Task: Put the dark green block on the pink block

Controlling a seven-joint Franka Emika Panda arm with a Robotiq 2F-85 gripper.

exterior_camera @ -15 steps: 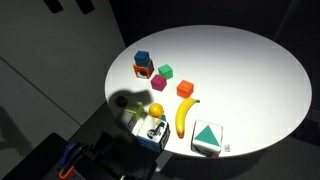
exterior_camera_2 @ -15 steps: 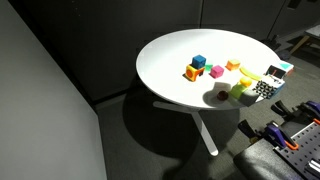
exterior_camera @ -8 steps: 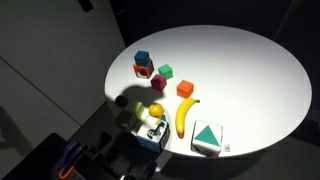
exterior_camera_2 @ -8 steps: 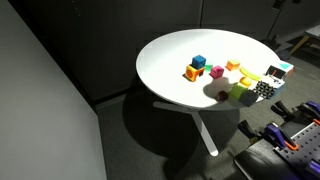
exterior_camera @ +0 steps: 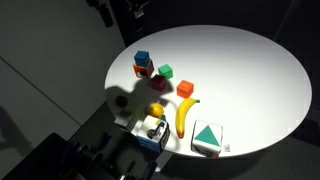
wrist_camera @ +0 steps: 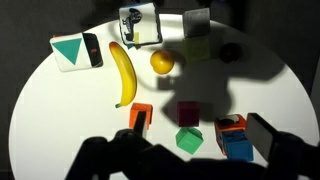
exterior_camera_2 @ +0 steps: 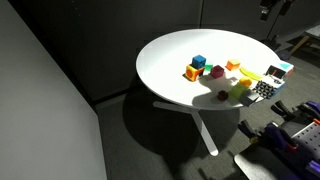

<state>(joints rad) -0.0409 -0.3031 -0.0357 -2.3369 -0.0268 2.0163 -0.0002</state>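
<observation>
Wrist view: I'm hovering high over the tabletop edge, gripper spread and empty above the dark green block, just beside the pink block.

**Bystanders on the round white worktop**

The worktop is round and white. A banana lies near its edge. A large white cube with a green triangle stands just beside the banana, right at the edge. On the banana's other side sits a yellow-orange ball, and a black-and-white patterned cube stands at the edge next to it. In the wrist view a pale yellow-green block lies just beside that ball. An orange-red cube sits farther in, near the banana's tip. By another stretch of the edge, a blue block and a red-orange block stand touching.
</observation>
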